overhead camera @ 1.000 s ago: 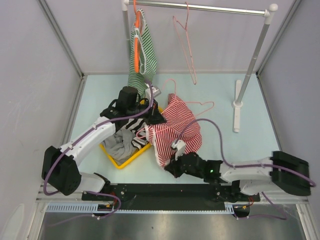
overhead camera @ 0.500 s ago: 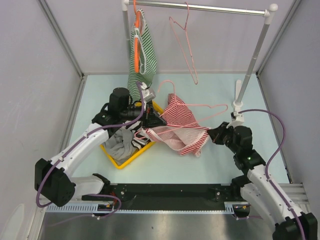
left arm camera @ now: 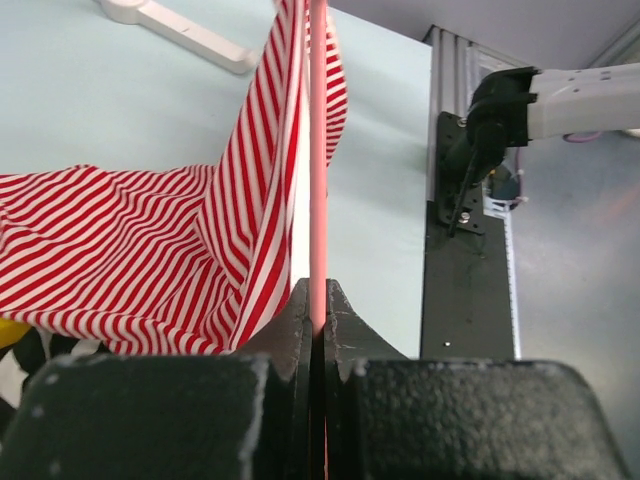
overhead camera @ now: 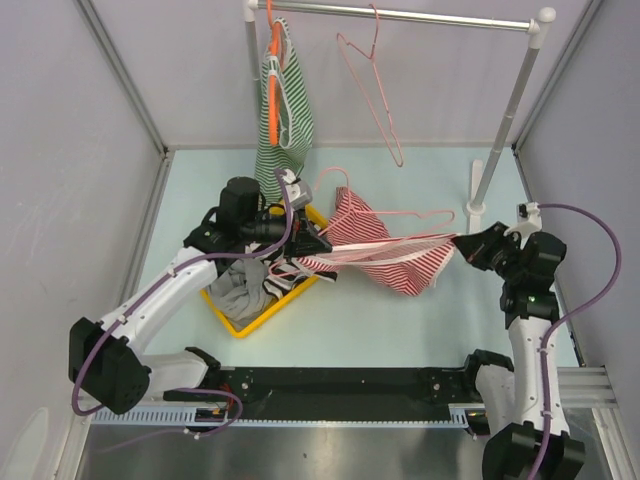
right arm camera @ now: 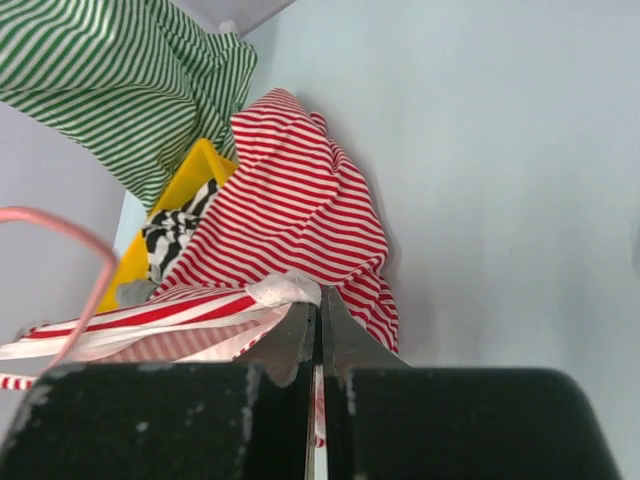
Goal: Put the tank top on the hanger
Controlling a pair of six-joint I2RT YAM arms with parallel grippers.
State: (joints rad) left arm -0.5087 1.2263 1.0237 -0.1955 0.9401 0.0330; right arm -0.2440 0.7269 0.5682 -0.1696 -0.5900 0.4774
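Note:
The red-and-white striped tank top is stretched in the air between my two grippers, with a fold hanging down. My left gripper is shut on the thin pink wire hanger, which runs through the top. In the left wrist view the wire rises straight from the closed jaws beside the striped cloth. My right gripper is shut on the top's pale trim; the right wrist view shows the trim bunched at the jaws, the top beyond and a hanger curve at left.
A yellow tray under my left arm holds a black-and-white striped garment and a grey one. A green-and-white top on an orange hanger and a second pink wire hanger hang on the rack rail. The rack post stands at right.
My right arm has swung from the front middle out to the right, pulling the tank top's edge with it. The top went from a heap to a taut stretch. The left arm drew back slightly.

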